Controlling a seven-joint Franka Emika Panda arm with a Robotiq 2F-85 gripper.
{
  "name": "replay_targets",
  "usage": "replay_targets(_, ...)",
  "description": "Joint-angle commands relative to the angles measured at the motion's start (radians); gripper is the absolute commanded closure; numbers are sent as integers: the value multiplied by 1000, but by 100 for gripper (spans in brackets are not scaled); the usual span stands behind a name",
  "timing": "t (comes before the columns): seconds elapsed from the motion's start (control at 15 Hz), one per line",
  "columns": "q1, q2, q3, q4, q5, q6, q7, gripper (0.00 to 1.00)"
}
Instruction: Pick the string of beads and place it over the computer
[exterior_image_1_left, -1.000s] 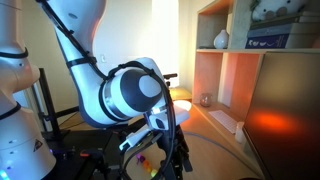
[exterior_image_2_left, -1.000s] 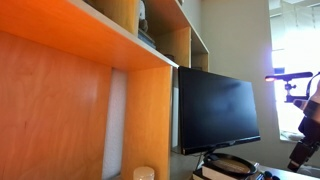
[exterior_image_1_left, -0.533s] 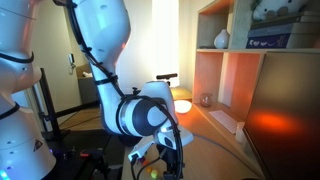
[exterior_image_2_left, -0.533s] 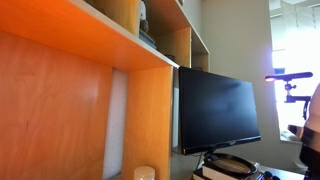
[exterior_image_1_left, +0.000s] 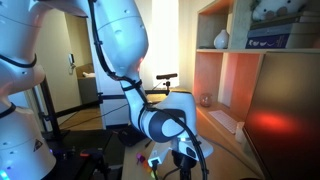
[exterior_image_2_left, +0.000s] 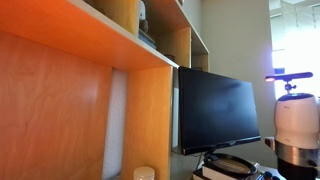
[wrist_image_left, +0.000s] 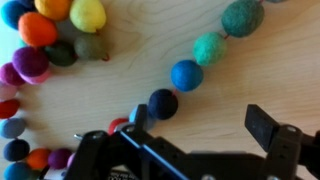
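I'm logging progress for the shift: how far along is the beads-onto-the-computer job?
Done: nothing yet; the string of beads lies on the wooden surface in the wrist view. In hand: the gripper hangs open just above the strand, holding nothing. Left: close on the beads, lift them, carry them to the computer, whose top edge shows no beads in an exterior view, and drape them over it.
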Motion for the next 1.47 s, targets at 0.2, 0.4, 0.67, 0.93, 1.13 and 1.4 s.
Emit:
replay_targets(0.2,137,98,-77,192,313,-210,-306,0)
replay_targets(0.4,201,125,-128,237,336,-241,-299,0)
replay_targets(0.67,156,133,-82,204,486,-20,-297,0)
replay_targets(0.93,98,164,-8,197,705,134,-311,0)
replay_targets(1.13,127,178,-30,209,754,134,-328,0)
replay_targets(1.4,115,183,-19,210,768,148,-329,0)
